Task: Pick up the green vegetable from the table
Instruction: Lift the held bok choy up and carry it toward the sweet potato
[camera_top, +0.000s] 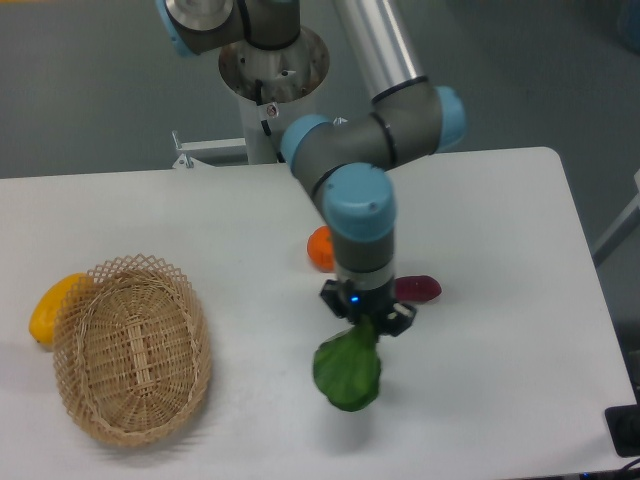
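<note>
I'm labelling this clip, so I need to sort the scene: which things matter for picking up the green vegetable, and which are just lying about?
Part of the job:
- green vegetable, hanging from the claw
- table

Just lying about:
- wicker basket
- yellow fruit
- orange
- purple vegetable, partly hidden behind the arm

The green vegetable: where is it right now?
The green vegetable hangs from the gripper right of centre, at the table's front, with the purple vegetable just behind and the basket far left.

Wicker basket (132, 350) at left; yellow fruit (48, 306) touching its rim
</note>
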